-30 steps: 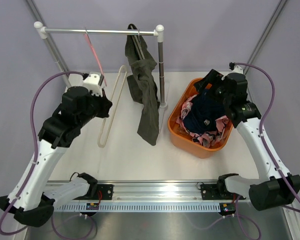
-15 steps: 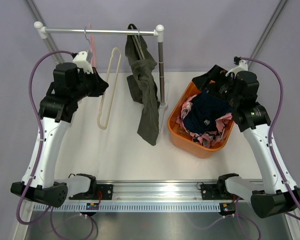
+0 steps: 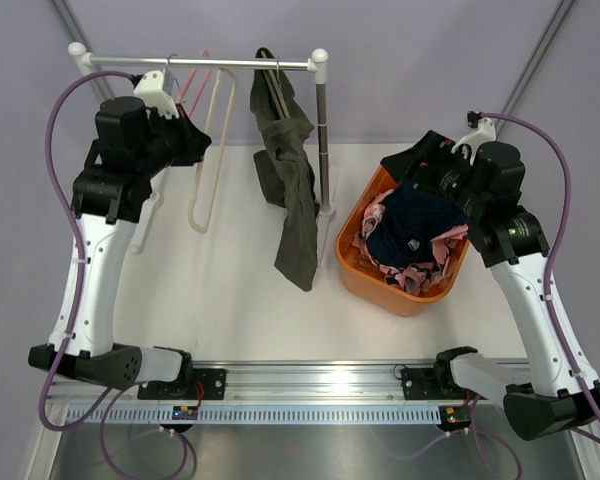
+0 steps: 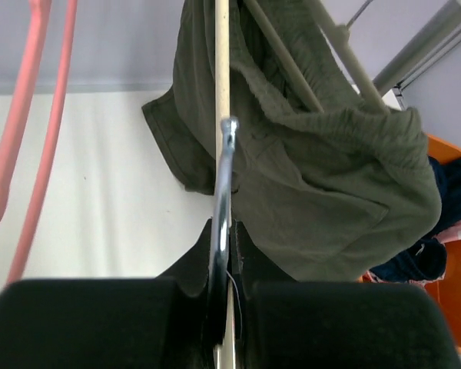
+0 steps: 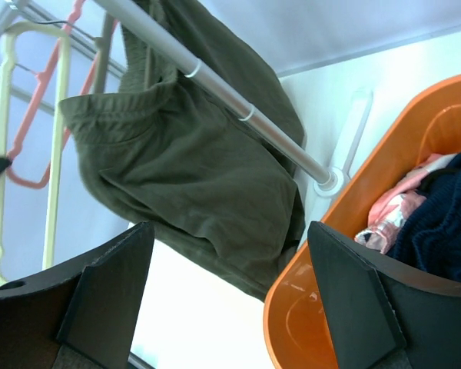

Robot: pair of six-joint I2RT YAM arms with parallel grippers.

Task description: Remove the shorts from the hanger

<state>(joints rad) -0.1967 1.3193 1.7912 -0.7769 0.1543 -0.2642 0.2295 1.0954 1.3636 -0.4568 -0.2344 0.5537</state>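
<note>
1. Right gripper (image 3: 405,165): fingers spread wide apart and holding nothing, poised over the far left rim of the basket.
2. Orange basket (image 3: 352,268): stood on the white table (image 3: 230,310), right of the rack post.
3. Pink patterned shorts (image 3: 435,270): lay crumpled in the basket, showing along its near and left edges.
4. Navy shorts (image 3: 410,225): lay in the basket on top of the pink pair.
5. Olive shorts (image 3: 295,200): the only pair on the rack. They were draped over a hanger (image 3: 272,95) near the right end of the rail, with one leg trailing down over the table, just left of the basket.
6. Left gripper (image 4: 224,284): fingers pressed together on the metal hook (image 4: 224,192) of the cream hanger (image 3: 208,160), which was bare and tilted. Whether it touched the rail could not be told.
7. Pink hanger (image 3: 195,80): bare, beside the cream one at the rail.
8. Rack rail (image 3: 240,64): horizontal, joined at its right end to the upright post (image 3: 323,130).
</note>
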